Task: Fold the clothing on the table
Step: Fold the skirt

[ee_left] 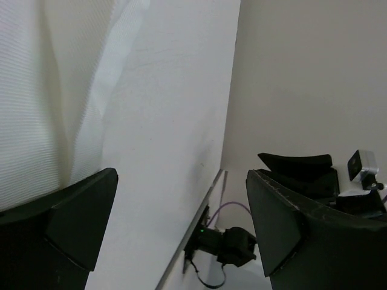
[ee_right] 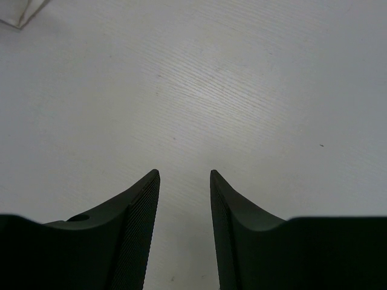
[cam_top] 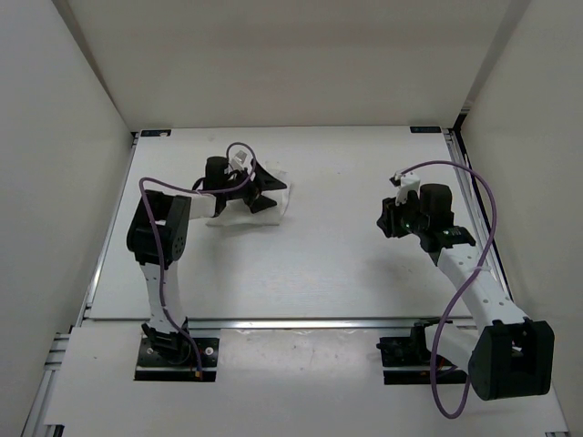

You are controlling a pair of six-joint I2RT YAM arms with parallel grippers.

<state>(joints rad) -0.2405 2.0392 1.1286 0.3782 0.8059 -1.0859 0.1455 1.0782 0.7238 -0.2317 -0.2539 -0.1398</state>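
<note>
I am holding my left claw (cam_top: 258, 193) spread wide and released, low over the edge of the folded white clothing (cam_top: 279, 200), which is lying on the far left part of the surface (cam_top: 319, 273). I am hovering my right claw (ee_right: 184, 175) well apart from it over bare surface, its fingers drawn to a narrow gap and grasping nothing.

The left fingers (cam_top: 262, 204) hide much of the clothing (cam_top: 281, 202).
</note>
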